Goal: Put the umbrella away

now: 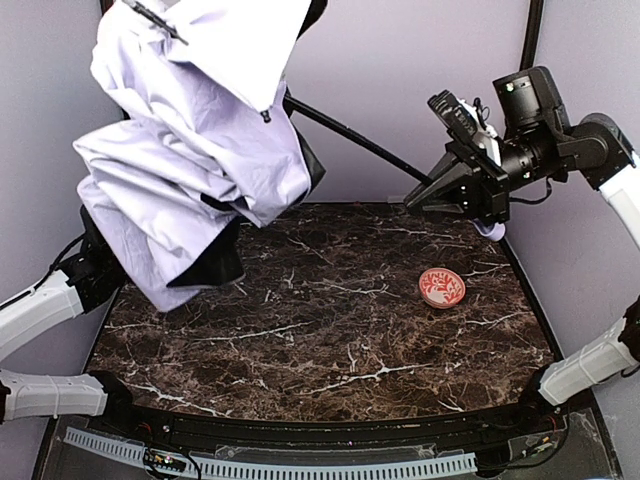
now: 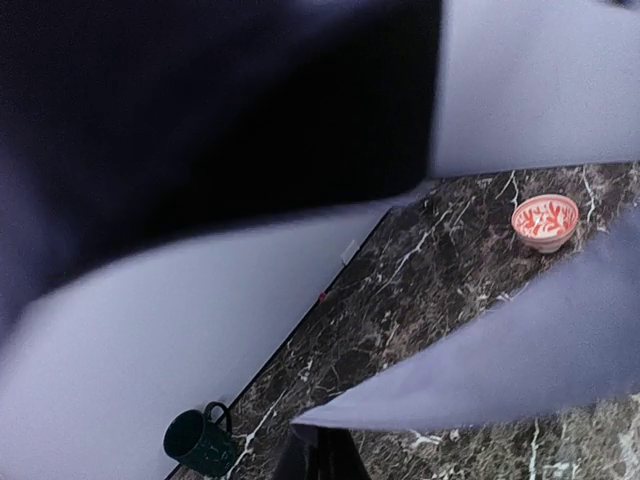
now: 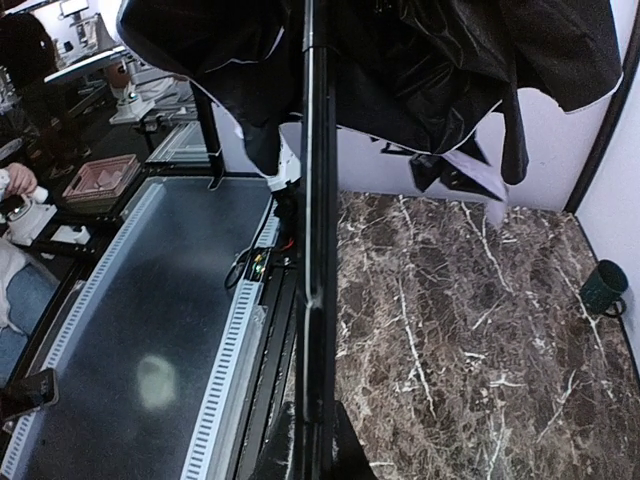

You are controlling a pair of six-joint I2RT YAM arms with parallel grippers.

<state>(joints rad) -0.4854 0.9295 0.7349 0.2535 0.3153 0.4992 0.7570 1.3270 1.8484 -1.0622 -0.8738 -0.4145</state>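
Observation:
The umbrella (image 1: 200, 140) hangs half open above the table's left side, pale lavender outside with black lining (image 3: 400, 50) inside. Its thin black shaft (image 1: 350, 135) slants down to the right into my right gripper (image 1: 425, 190), which is shut on it just above the small lavender handle (image 1: 490, 229). In the right wrist view the shaft (image 3: 314, 200) runs straight up from my right gripper (image 3: 316, 440) to the canopy. My left gripper (image 2: 322, 450) is shut on a corner of the lavender fabric (image 2: 520, 340). From above, the canopy hides it.
A red-patterned bowl (image 1: 441, 288) stands on the marble table (image 1: 330, 340) at the right. A dark green mug (image 2: 200, 443) stands at the table's edge by the lavender wall; the canopy hides it from above. Lavender walls close in the back and sides.

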